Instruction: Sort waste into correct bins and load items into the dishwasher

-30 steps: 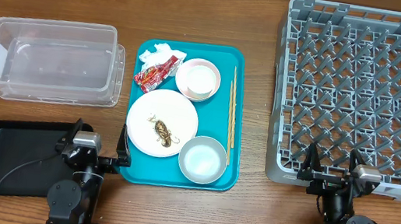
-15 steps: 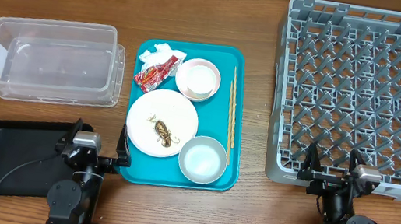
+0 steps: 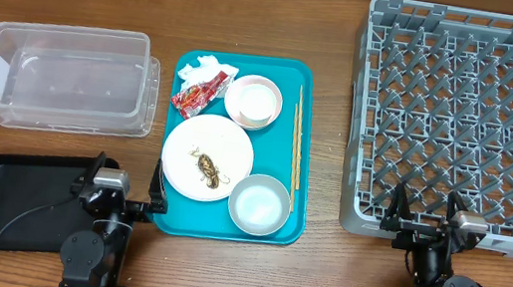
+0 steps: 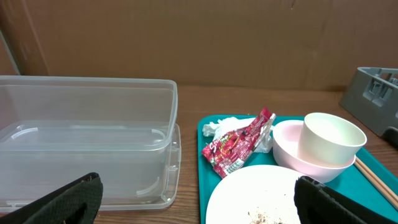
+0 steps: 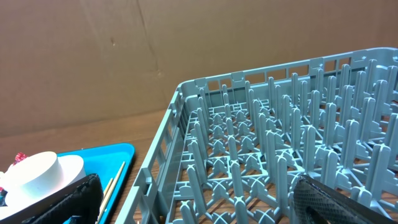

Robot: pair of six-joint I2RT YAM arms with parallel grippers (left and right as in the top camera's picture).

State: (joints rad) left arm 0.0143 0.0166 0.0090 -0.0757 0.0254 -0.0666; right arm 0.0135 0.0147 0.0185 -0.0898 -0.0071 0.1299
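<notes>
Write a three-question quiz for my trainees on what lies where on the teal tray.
1. True or false: the round pinkish-white plate carries a small brown food scrap.
2. Short answer: what lies along the right edge of the teal plastic serving tray?
3. Pick one: the small white cup sits A) on the plate, B) in the small pale pink bowl, C) directly on the tray.

Key: 1 true; 2 the thin wooden chopsticks; 3 B.
</notes>
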